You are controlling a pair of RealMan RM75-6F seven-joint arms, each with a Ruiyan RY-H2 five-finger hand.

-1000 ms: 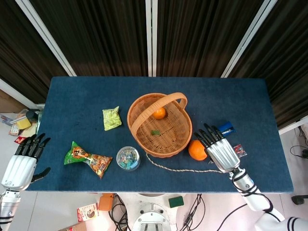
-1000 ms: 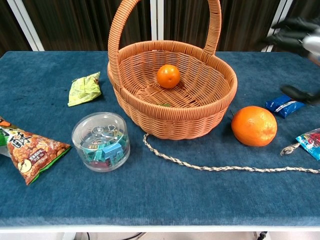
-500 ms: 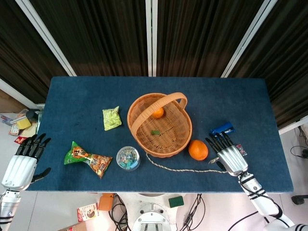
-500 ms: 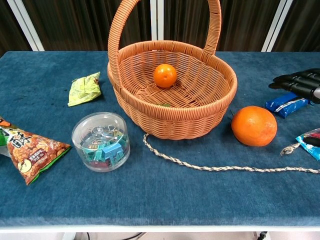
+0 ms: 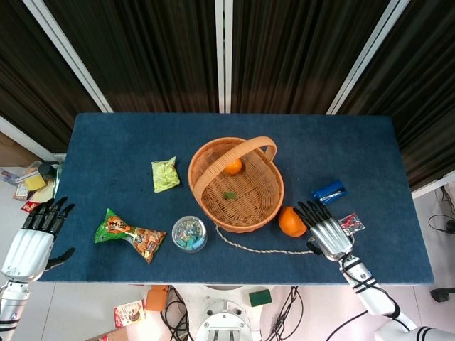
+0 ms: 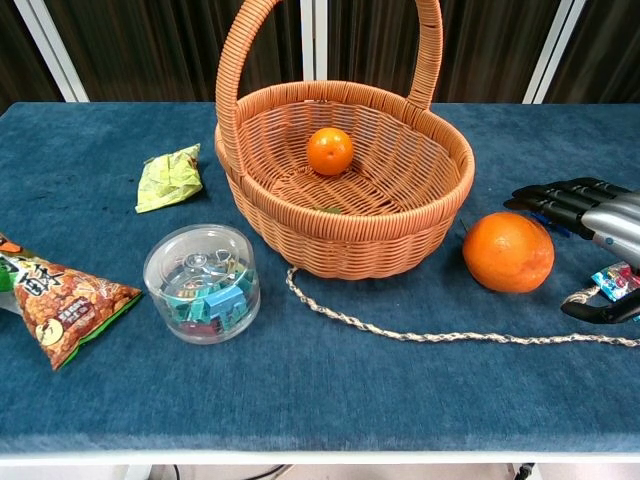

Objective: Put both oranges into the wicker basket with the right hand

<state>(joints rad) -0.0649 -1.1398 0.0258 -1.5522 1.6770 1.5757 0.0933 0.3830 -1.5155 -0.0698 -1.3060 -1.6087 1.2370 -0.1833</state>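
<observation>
A small orange (image 5: pixel 232 167) (image 6: pixel 330 151) lies inside the wicker basket (image 5: pixel 206 204) (image 6: pixel 345 235) at the table's middle. A larger orange (image 5: pixel 291 222) (image 6: pixel 508 252) sits on the blue cloth just right of the basket. My right hand (image 5: pixel 325 231) (image 6: pixel 592 220) is low beside that orange on its right, fingers spread and thumb apart, holding nothing; a small gap shows between fingertips and fruit. My left hand (image 5: pixel 34 238) hangs open off the table's left edge, seen only in the head view.
A braided cord (image 6: pixel 420 332) runs from the basket toward my right hand. A blue packet (image 5: pixel 329 191) and a red-blue packet (image 5: pixel 350 223) lie near that hand. A clear tub of clips (image 6: pixel 202 283), a snack bag (image 6: pixel 60 297) and a green packet (image 6: pixel 171 177) lie left.
My right hand has come down and moved left toward the larger orange, now level with it. The small orange rolled slightly in the basket, then settled. The left hand has not moved.
</observation>
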